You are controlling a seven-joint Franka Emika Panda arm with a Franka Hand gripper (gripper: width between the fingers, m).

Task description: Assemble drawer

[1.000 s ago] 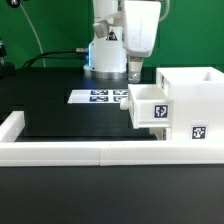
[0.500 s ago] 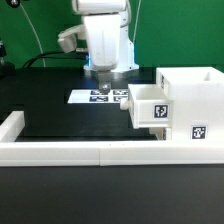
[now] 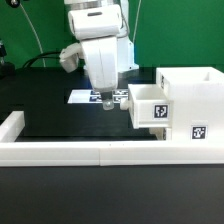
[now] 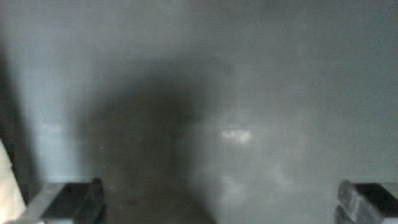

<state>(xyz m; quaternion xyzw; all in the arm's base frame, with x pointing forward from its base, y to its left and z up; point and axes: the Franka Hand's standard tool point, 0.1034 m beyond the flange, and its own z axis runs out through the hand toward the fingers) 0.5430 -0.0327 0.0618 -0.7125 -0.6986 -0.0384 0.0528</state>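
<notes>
As arm swung left, end effector [image 3: 106, 101] lowered

The white drawer case [image 3: 188, 103] stands upright against the low white border wall [image 3: 80, 152]. One tagged tray [image 3: 150, 106] sits partly pushed into it

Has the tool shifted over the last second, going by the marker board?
Yes. The tool has travelled toward the exterior view's left, from beside the drawer case to in front of the marker board. The partly inserted tray looks unmoved.
</notes>
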